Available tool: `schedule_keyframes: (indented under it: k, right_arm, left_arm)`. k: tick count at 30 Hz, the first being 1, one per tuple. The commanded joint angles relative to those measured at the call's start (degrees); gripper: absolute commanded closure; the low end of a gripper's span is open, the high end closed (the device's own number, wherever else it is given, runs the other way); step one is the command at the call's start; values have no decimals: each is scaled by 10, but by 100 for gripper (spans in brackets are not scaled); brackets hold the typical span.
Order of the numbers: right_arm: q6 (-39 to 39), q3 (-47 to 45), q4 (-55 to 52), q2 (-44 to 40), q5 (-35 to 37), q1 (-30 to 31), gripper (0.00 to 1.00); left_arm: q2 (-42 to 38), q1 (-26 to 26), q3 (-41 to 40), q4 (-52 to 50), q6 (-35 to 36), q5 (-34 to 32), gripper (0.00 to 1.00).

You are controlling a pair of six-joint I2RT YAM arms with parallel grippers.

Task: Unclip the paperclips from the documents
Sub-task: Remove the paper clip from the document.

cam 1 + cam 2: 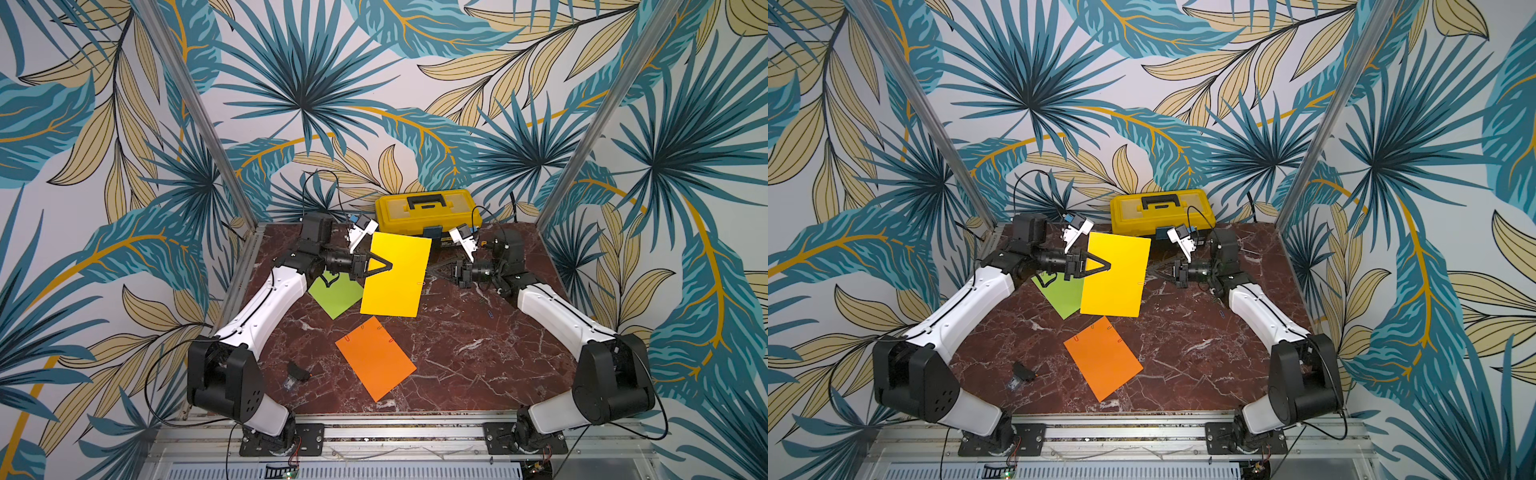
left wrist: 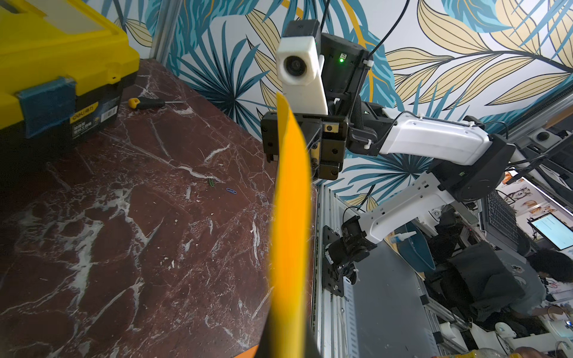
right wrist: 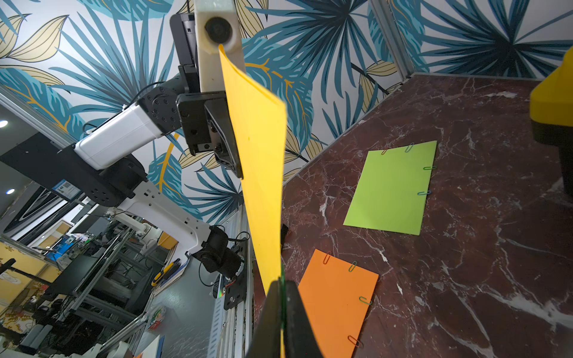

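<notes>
clips (image 3: 352, 266) are on all the sheets. four show along two edges of the orange sheet (image 1: 376, 359), which lies flat nearest the front of the table (image 1: 457, 353). four more sit along two edges of the green sheet (image 3: 392, 189), flat a little farther back. neither sheet looks touched.

past them the yellow sheet (image 1: 395, 274) is off the table, held upright in the air. the left gripper (image 1: 388, 265) is clamped on one side edge of it. the right gripper (image 3: 282, 297) is closed on the opposite edge, with a thin green sliver (image 3: 282, 286) pinched between its fingers (image 3: 297, 319) (a clip, i judge, though it is too thin to be sure). one small clip (image 1: 420, 284) sits on that same edge, just beside the right gripper in a top view. beyond, two loose clips (image 2: 231, 190) lie on bare table, then the toolbox (image 1: 428, 210) at the back wall.

step in hand, as i read it: stripping the yellow sheet. the next move calls for a straight pull by the right gripper away from the edge, in the sheet's plane, while the left holds firm so the paper neither tears nor slips.
</notes>
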Motion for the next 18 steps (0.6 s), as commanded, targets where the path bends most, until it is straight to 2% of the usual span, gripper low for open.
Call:
schedule_keyframes:
  k: [1, 12, 18]
  right_arm:
    - [-6, 5, -12, -10, 8, -2, 94]
    - [-28, 2, -49, -11, 33, -8, 94]
    - [-22, -24, -84, -17, 121, -31, 94]
  left_arm:
    - [-22, 4, -6, -2, 9, 6, 100]
    - [-22, 6, -6, -10, 15, 0, 100]
    - [-22, 6, -14, -11, 16, -18, 100]
